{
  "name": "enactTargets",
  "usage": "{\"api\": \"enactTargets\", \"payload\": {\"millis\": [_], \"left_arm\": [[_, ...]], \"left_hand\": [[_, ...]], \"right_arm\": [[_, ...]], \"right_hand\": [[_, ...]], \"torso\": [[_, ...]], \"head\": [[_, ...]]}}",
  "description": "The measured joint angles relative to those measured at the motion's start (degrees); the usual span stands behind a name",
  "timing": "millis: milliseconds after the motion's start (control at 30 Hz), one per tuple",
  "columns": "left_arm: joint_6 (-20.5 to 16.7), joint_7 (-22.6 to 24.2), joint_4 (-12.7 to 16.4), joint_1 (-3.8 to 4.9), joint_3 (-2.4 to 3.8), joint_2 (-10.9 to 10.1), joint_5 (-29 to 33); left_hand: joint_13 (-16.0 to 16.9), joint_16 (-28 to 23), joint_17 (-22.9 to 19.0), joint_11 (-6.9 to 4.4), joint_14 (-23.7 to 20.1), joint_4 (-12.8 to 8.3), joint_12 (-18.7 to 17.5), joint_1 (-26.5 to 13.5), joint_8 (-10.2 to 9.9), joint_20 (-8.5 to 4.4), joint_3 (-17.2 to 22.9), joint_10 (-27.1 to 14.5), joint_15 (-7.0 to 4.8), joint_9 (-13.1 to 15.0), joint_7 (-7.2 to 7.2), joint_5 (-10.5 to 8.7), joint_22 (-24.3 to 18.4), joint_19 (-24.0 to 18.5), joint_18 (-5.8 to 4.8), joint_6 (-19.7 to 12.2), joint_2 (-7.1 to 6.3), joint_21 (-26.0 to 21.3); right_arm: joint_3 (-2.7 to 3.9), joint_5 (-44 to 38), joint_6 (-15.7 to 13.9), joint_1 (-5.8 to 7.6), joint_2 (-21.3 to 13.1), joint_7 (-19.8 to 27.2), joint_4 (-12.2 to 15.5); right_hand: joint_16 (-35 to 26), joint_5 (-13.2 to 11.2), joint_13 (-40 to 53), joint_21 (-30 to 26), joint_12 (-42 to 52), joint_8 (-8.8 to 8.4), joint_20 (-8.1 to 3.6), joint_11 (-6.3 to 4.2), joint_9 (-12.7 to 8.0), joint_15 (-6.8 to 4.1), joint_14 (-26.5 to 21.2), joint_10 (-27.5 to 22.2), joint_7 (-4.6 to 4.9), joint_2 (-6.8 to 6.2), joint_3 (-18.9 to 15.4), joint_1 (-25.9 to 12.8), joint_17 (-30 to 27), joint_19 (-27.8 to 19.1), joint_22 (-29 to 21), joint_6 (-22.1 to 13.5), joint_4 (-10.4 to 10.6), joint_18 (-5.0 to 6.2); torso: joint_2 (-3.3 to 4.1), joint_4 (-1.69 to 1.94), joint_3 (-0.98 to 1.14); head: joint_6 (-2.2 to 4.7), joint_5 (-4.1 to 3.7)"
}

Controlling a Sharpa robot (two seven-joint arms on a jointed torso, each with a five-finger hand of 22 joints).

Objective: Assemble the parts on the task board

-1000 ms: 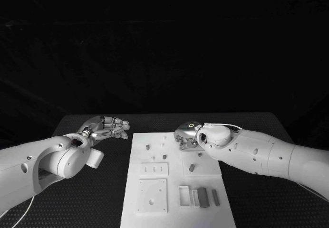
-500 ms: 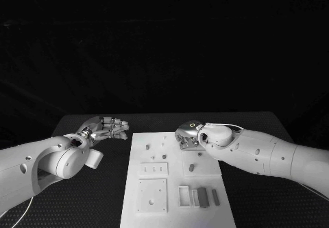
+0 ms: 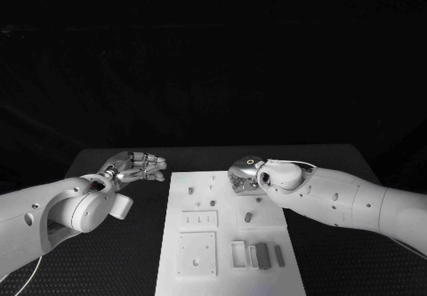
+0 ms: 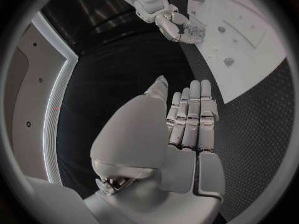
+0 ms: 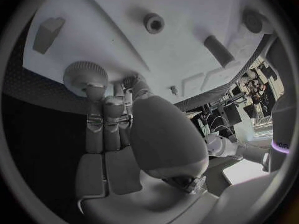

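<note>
The white task board (image 3: 231, 271) lies in the middle of the table. My right hand (image 3: 242, 179) hangs over its far right part. In the right wrist view its fingertips (image 5: 93, 92) touch a round grey part (image 5: 85, 75) at the board's edge, with the thumb beside it; whether it grips the part is unclear. My left hand (image 3: 138, 165) hovers over the black table left of the board's far corner, with its fingers (image 4: 190, 114) loosely curled and nothing in them. The left wrist view also shows the right hand (image 4: 177, 27) on the board (image 4: 249, 59).
Small grey pegs (image 3: 191, 190) (image 3: 213, 202) (image 3: 248, 217) stand on the board. Nearer me are a slotted plate (image 3: 199, 219), a square plate (image 3: 197, 253) and grey bars (image 3: 261, 254) beside a small frame (image 3: 240, 254). A wedge part (image 5: 49, 32) and a cylinder (image 5: 219, 49) lie near the right hand.
</note>
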Motion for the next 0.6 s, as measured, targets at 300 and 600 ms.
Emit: {"api": "enactTargets", "payload": {"millis": [300,600], "left_arm": [[0.03,-0.01,0.00,0.00,0.00,-0.02,0.00],[0.05,-0.01,0.02,0.00,0.00,-0.02,0.00]], "left_hand": [[-0.05,-0.22,0.11,0.00,0.00,0.00,0.00,0.00,0.00,0.00,0.00,0.00,0.00,0.00,0.00,0.00,0.00,0.00,-0.01,0.00,0.00,0.00],[-0.05,-0.23,0.16,0.00,0.16,0.00,0.00,0.00,0.00,0.00,0.00,0.00,0.16,0.00,0.00,0.00,0.00,0.00,-0.02,0.00,0.00,0.00]], "right_arm": [[-0.01,-0.19,-0.19,-0.01,0.00,-0.61,0.06],[-0.02,-0.17,-0.48,-0.03,0.05,-0.74,0.04]], "right_hand": [[0.79,0.04,1.43,0.74,1.00,0.89,0.09,-0.62,0.69,-1.02,0.18,1.40,-1.15,1.90,-0.08,1.89,-0.23,-0.09,0.00,2.66,0.08,0.01],[1.02,0.16,2.68,1.14,1.49,1.10,0.18,-0.66,1.03,-1.30,0.32,1.59,-1.72,2.61,-0.26,2.61,-0.51,-0.01,0.00,3.82,0.04,0.01]], "torso": [[0.07,0.07,-0.01],[0.13,0.07,0.00]], "head": [[-0.05,-0.09],[-0.07,-0.13]]}}
